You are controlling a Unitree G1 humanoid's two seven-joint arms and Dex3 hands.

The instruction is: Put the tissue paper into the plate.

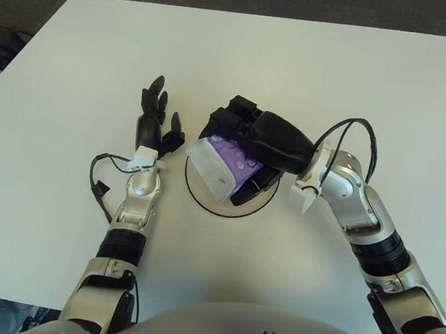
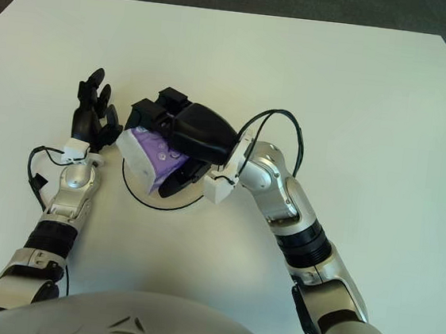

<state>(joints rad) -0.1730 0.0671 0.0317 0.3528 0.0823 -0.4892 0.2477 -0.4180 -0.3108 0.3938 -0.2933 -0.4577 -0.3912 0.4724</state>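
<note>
A humanoid robot looks down at a large white rectangular table (image 1: 313, 73) from its own head camera, with both arms reaching forward over the tabletop.

Near the middle of the table lies a flat white round plate with a thin dark rim (image 1: 203, 203). Over this plate sits a soft pack of tissue paper, white at its ends with a purple patterned top (image 1: 222, 164). The pack is tilted, its near end low over the plate and its far end raised. Whether its underside touches the plate cannot be told.

The right hand, black and three-fingered (image 1: 246, 134), comes in from the right side and covers the far and right parts of the tissue pack. Its fingers are curled around the pack, gripping it from above and from the side. The silver right forearm (image 1: 351, 200) bends back toward the robot's body, with a black cable (image 1: 353, 131) looping above the wrist.

The left hand, also black (image 1: 154, 120), shows just to the left of the plate, apart from the tissue pack. Its fingers are spread and extended forward, holding nothing. A thin black cable (image 1: 98, 182) curls beside the silver left forearm (image 1: 135, 206).
</note>
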